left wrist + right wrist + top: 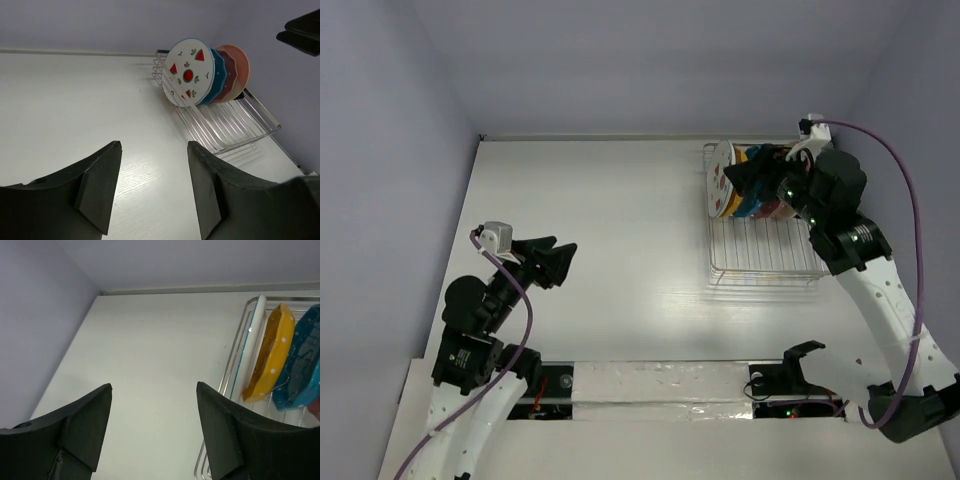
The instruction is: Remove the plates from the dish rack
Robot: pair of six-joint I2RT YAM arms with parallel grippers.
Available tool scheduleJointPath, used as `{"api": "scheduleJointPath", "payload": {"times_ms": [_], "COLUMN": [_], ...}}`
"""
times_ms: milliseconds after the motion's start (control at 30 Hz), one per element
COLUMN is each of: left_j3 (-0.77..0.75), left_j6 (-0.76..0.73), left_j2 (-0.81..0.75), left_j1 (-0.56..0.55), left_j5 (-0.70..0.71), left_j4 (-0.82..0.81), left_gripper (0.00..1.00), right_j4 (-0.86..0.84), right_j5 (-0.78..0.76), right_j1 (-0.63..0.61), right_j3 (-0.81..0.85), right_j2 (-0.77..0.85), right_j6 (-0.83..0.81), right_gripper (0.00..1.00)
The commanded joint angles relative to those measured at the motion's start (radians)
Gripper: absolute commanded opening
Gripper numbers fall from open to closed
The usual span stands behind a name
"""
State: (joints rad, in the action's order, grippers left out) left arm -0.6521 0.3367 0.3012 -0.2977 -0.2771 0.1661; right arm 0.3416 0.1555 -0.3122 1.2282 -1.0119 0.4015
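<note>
Right tool is spread wide with nothing in it, hanging right next to the plates at the far end of the dish rack. In its wrist view no plate sits between the fingers yet; they're all off to one side. The left tool is wide open too and empty, parked well away over the bare surface. All the plates I can make out are on edge and bunched up: the white plate with the red watermelon marks on the outside, then the yellow dotted plate, then the teal dotted plate, then a red one and a pink one, leaning on each other. That's what worries me: they're packed so tight that a finger going in for one could easily clip its neighbour and tip the whole lean over. A light wire rack might also scoot if it gets shoved sideways. And a pinch on a thin glazed rim could just slip.
</note>
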Motion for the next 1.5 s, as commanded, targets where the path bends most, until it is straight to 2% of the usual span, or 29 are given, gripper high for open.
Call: {"api": "scheduleJointPath", "payload": {"times_ms": [0,67,167,200,267,300,367,400,433,467,500,533,600,667,767,800,833,933,1033,1300,1333,1367,1467], "left_j3": [-0.06,-0.063,-0.044,-0.018,-0.008,-0.006,-0.004,-0.004,-0.006,-0.007,-0.009,-0.009,-0.007,-0.007,-0.007,-0.007,-0.006,-0.004,-0.003,-0.003,-0.003,-0.003,-0.001], "left_j6": [-0.021,-0.015,-0.011,-0.01,0.005,0.005,0.008,0.01,0.009,0.01,0.009,0.008,0.008,0.008,0.01,0.01,0.01,0.01,0.01,0.01,0.01,0.009,0.008], "left_j2": [0.042,0.038,-0.007,-0.019,-0.042,-0.043,-0.047,-0.045,-0.043,-0.04,-0.042,-0.042,-0.04,-0.036,-0.022,-0.02,-0.016,-0.02,-0.022,-0.04,-0.04,-0.04,-0.042], "left_j1": [-0.004,-0.004,-0.004,-0.004,-0.004,-0.004,-0.004,-0.004,-0.004,-0.004,-0.004,-0.004,-0.004,-0.004,-0.004,-0.004,0.005,0.005,0.005,0.005,0.005,0.005,0.005], "left_j5": [-0.007,0.027,0.055,0.056,0.055,0.058,0.067,0.075,0.093,0.099,0.104,0.113,0.121,0.13,0.131,0.127,0.118,0.108,0.113,0.115,0.113,0.111,0.108], "left_j4": [-0.004,0.009,-0.006,-0.017,-0.023,-0.023,-0.022,-0.02,-0.016,-0.007,-0.004,-0.005,-0.002,-0.002,0.0,-0.002,-0.004,-0.008,-0.008,-0.008,-0.011,-0.01,-0.011], "left_gripper": [0.52,0.54,0.56,0.56,0.54,0.5,0.35,0.27,0.12,0.07,0.03,0.0,0.0,0.01,0.08,0.13,0.25,0.4,0.48,0.5,0.5,0.5,0.52], "right_j4": [0.042,0.066,0.108,0.122,0.16,0.169,0.169,0.163,0.183,0.191,0.188,0.18,0.191,0.218,0.253,0.261,0.27,0.28,0.293,0.332,0.33,0.33,0.321], "right_j5": [-0.198,-0.24,-0.347,-0.416,-0.468,-0.503,-0.507,-0.501,-0.504,-0.51,-0.528,-0.546,-0.576,-0.577,-0.579,-0.585,-0.591,-0.597,-0.603,-0.77,-0.775,-0.777,-0.78], "right_j1": [-0.057,-0.068,-0.077,-0.077,-0.077,-0.077,-0.077,-0.077,-0.077,-0.087,-0.087,-0.087,-0.087,-0.087,-0.087,-0.087,-0.087,-0.087,-0.087,-0.087,-0.087,-0.087,-0.087], "right_j3": [0.111,0.134,0.18,0.194,0.232,0.241,0.261,0.269,0.287,0.327,0.338,0.349,0.399,0.441,0.519,0.549,0.562,0.597,0.622,0.671,0.671,0.671,0.677], "right_j2": [-0.051,-0.085,-0.14,-0.157,-0.206,-0.218,-0.255,-0.27,-0.293,-0.316,-0.353,-0.372,-0.411,-0.485,-0.588,-0.611,-0.652,-0.708,-0.775,-0.887,-0.899,-0.903,-0.913], "right_j6": [-0.082,-0.104,-0.139,-0.147,-0.164,-0.168,-0.174,-0.178,-0.176,-0.176,-0.178,-0.176,-0.176,-0.191,-0.205,-0.205,-0.205,-0.21,-0.216,-0.219,-0.219,-0.22,-0.225], "right_gripper": [0.74,0.7,0.39,0.2,0.06,0.04,0.05,0.12,0.17,0.26,0.46,0.54,0.67,0.67,0.61,0.56,0.53,0.51,0.51,0.51,0.47,0.47,0.32]}}
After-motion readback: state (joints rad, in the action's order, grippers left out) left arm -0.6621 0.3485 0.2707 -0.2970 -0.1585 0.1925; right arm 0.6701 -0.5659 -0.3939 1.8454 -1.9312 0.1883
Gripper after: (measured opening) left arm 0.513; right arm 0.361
